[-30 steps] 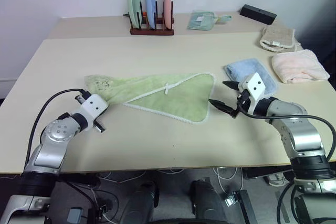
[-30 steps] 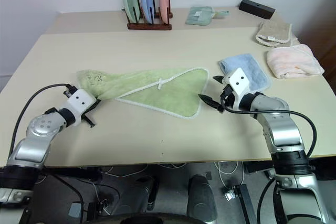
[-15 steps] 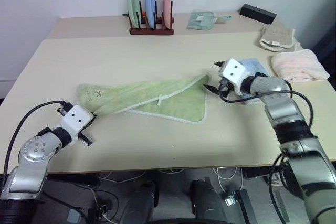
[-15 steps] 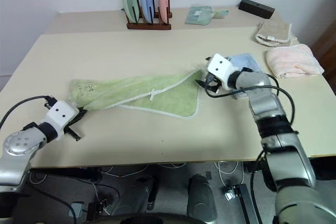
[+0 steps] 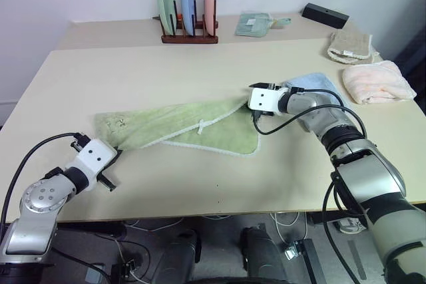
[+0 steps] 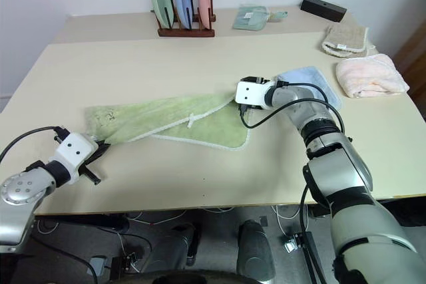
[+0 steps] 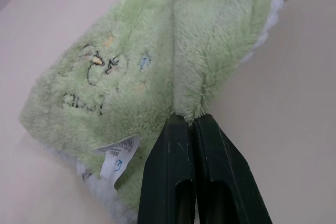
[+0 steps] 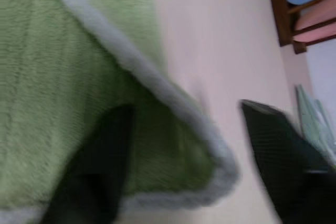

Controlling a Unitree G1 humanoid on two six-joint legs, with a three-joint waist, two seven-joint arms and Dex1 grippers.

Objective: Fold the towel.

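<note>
The left gripper (image 7: 191, 124) was seen nearest, at the front left of the desk (image 5: 200, 64), its two black fingers pressed together and clenched on a bunched fold of the towel (image 5: 180, 124). Just beside that pinch, on the towel's left end, a white tag (image 7: 118, 156) and a dark embroidered mark (image 7: 97, 69) were visible. The light green towel was stretched out low across the middle of the desk between the two arms, partly doubled over, with its white stitched edging (image 5: 206, 145) and a small white loop (image 5: 201, 125) on top. At the towel's right corner the right gripper (image 8: 184, 140) was placed with its fingers spread apart, one finger (image 8: 100, 161) over the fabric and the other off its edge; nothing was yet gripped. Just beyond lay a folded light blue towel (image 5: 311, 83), then a pink towel (image 5: 376, 82), and at the far edge a plate rack (image 5: 188, 4)
</note>
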